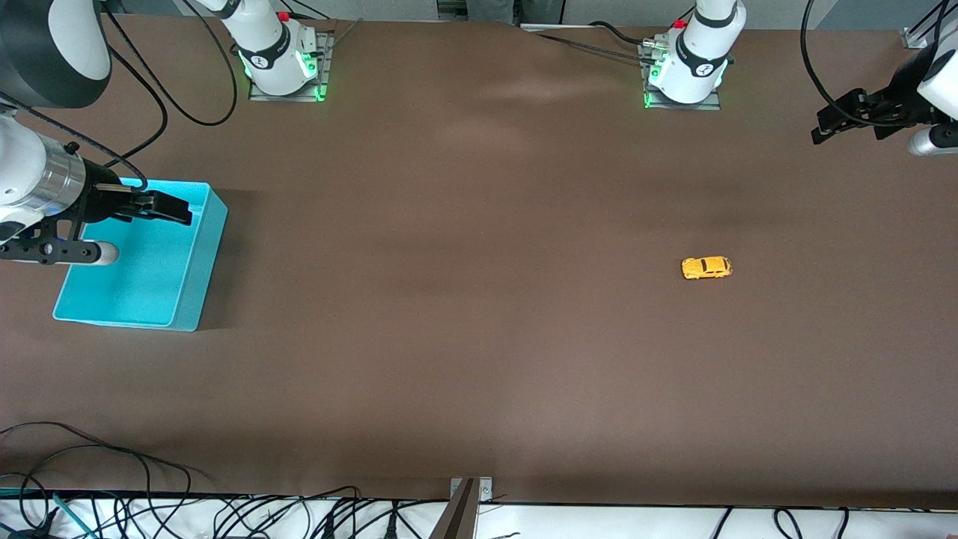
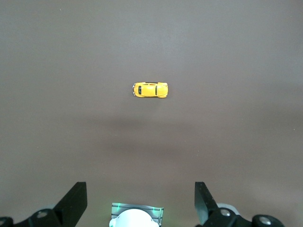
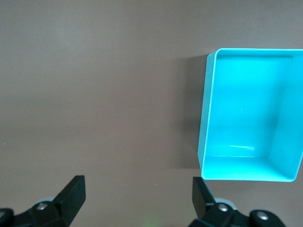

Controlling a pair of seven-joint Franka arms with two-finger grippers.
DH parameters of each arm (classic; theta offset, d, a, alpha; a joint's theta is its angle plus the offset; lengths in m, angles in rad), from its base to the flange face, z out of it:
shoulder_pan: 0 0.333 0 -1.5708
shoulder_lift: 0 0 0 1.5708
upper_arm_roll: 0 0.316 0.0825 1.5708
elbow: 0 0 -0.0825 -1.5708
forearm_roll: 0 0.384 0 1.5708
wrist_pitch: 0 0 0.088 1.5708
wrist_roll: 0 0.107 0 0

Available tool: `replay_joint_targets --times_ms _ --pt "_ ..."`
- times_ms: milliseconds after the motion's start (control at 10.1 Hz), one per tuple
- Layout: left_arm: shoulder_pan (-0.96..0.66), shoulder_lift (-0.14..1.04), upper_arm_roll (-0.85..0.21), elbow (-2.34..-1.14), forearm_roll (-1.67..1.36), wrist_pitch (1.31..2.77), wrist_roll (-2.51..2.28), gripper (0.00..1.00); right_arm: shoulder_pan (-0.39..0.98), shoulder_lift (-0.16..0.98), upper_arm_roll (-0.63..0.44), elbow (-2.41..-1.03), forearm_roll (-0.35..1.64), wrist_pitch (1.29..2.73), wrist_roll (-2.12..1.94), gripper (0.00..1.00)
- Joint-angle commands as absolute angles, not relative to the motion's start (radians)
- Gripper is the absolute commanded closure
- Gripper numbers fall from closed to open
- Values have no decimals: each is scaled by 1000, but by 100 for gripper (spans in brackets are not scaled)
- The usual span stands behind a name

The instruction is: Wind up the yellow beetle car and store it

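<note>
The yellow beetle car (image 1: pixel 706 267) sits untouched on the worktop (image 1: pixel 479 337) toward the left arm's end; left gripper (image 1: pixel 842 118) and right gripper (image 1: pixel 161 206) hang with jaws released, ready to grasp

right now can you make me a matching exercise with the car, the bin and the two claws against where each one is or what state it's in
Things:
1. yellow beetle car
2. turquoise bin
3. left claw
4. right claw

Places or states:
A. open, over the bin
B. empty, at the right arm's end of the table
C. open, up in the air at the left arm's end of the table
D. on its wheels on the bare brown table, toward the left arm's end

Pairs: 1-D, 2-B, 3-C, 4-A
</note>
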State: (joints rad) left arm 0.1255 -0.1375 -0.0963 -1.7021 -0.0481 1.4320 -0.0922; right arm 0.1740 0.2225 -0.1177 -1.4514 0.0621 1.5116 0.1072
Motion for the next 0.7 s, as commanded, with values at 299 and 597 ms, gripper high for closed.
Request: replay_joint_targets --times_ms 299,597 --pt "126 -121 -98 -1666 -48 1408 -103 0 172 219 -117 -1450 67 1514 120 0" --pt "123 -123 -103 -1666 -48 1408 -103 0 172 219 -117 -1450 66 1514 123 0"
